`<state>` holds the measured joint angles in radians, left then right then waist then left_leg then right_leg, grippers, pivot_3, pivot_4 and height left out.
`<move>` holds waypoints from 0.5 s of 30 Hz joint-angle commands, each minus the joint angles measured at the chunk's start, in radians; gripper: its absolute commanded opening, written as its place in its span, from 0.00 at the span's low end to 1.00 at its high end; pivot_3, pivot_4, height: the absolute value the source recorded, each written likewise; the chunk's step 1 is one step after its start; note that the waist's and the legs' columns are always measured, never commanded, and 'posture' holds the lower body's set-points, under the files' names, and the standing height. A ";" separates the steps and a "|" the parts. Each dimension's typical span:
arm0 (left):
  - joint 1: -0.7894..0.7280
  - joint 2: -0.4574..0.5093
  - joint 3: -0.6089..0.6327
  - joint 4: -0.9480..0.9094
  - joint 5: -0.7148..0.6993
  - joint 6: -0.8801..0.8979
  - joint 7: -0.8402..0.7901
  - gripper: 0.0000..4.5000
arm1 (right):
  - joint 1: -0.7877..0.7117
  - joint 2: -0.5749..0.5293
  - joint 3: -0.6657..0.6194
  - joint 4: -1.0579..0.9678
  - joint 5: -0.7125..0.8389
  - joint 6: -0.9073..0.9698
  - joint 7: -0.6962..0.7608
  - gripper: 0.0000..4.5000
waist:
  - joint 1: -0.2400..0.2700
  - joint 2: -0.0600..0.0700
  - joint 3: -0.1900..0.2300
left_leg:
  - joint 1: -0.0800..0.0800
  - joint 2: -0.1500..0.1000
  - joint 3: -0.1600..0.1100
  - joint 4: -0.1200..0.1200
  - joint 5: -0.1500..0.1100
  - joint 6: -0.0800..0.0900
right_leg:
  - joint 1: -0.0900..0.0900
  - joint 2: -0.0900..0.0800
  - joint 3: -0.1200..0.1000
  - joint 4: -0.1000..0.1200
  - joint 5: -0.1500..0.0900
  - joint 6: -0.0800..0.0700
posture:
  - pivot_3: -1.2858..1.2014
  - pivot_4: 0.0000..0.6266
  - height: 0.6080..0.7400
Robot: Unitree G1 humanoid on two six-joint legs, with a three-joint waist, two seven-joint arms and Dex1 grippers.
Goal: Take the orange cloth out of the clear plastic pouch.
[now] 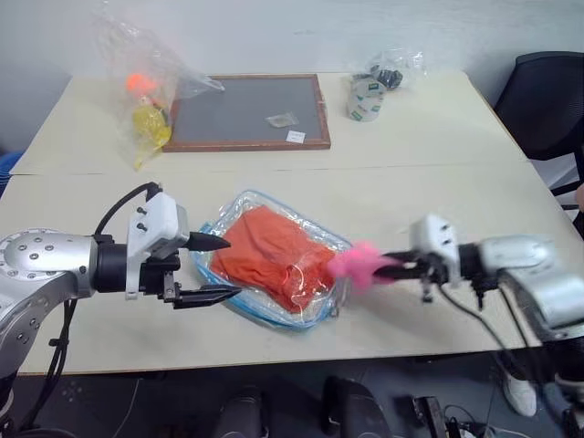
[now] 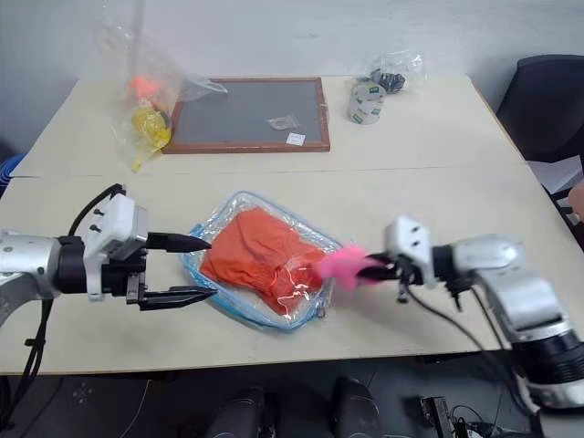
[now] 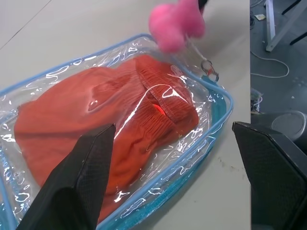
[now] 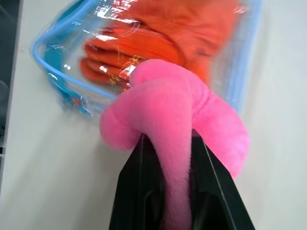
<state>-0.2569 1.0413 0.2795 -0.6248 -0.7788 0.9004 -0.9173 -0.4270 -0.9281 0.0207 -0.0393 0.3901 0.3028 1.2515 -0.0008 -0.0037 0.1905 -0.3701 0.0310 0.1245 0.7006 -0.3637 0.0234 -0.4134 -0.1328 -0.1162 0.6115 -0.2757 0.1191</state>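
Your orange cloth [image 1: 274, 251] lies inside the clear plastic pouch [image 1: 239, 301] on the table [image 1: 429, 137]; your left gripper [image 1: 216, 269] hangs spread wide at the pouch's left end; your right gripper [image 4: 168, 143] pinches a pink plush toy [image 4: 177, 110], seemingly clipped to the zipper; the left wrist view shows a small metal ring [image 3: 210, 72] beneath it.
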 commanded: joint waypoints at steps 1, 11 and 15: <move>0.000 0.000 0.026 -0.011 0.010 -0.041 0.012 0.91 | -0.068 -0.044 -0.052 0.180 -0.046 -0.101 0.040 0.02 | -0.001 0.000 0.000 | 0.000 0.000 0.000 0.000 0.000 0.000 | 0.000 0.000 0.000 0.000 0.000 0.000 | 0.52 0.24 1.00; -0.032 -0.012 -0.030 0.018 0.024 -0.087 0.024 0.91 | -0.135 0.000 -0.056 0.322 -0.105 -0.172 0.014 0.02 | -0.003 0.001 0.001 | 0.000 0.001 0.001 0.000 0.000 0.000 | -0.001 0.000 0.001 0.000 0.000 0.000 | 0.52 0.24 1.00; -0.025 -0.007 -0.021 0.016 0.016 -0.084 0.021 0.91 | 0.006 -0.035 -0.097 0.097 0.018 -0.062 0.088 0.02 | 0.005 0.001 0.001 | -0.001 0.001 0.000 0.000 0.000 0.000 | 0.000 0.000 0.000 0.000 0.000 0.000 | 0.52 0.24 1.00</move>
<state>-0.2749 1.0265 0.2351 -0.6047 -0.7589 0.8283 -0.8957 -0.4435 -0.9329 -0.0278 0.1520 0.3458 0.2059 1.3051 0.0038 -0.0025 0.1912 -0.3710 0.0323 0.1238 0.7004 -0.3635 0.0232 -0.4136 -0.1333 -0.1164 0.6114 -0.2758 0.1190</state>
